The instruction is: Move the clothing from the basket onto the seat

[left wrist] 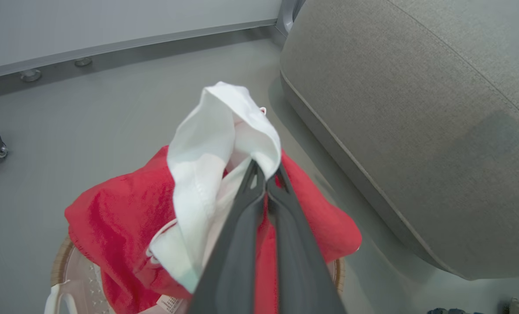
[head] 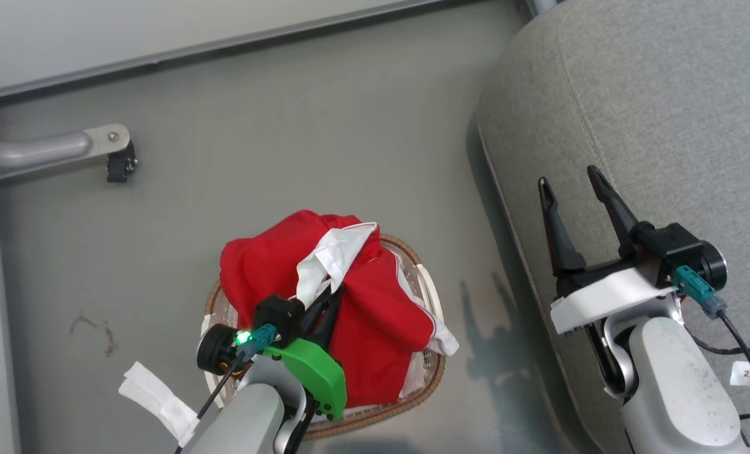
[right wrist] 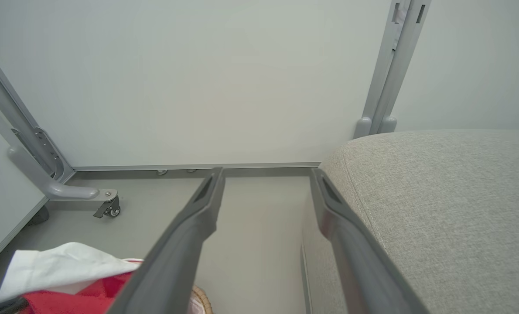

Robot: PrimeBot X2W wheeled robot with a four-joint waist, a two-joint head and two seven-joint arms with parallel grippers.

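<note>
Head view is giving the layout: basket [head: 428,378] sitting on the grey floor [head: 287,157], seat [head: 665,126] rising just beside it on the robot's right. A white tape tag [head: 154,391] is hanging from the L arm's cable by the basket's left edge, w/ a reddish stain [head: 91,328] further left.

L wrist view is adding the close-up. L gripper [left wrist: 266,168] is pressing its fingers together at the tips, pinching a fold of white lining [left wrist: 216,126] of the clothing [left wrist: 111,218].

R wrist view is showing R gripper [right wrist: 267,174] standing wide, nothing btw its fingers, hanging at the seat's edge. A caster [right wrist: 109,209] on a grey metal leg is sitting near the wall beyond.

Clothing is heaping in and over the basket, spilling past the rim. The pinched white fold is sticking up above the red bulk, right at the L fingertips. R gripper is hanging well apart from it.

Clothing: thin crumpled red fabric, white striped trim along one edge. Basket: oval, white perforated plastic, brown woven rim. Seat: rounded, coarse grey weave, stitched seam.
</note>
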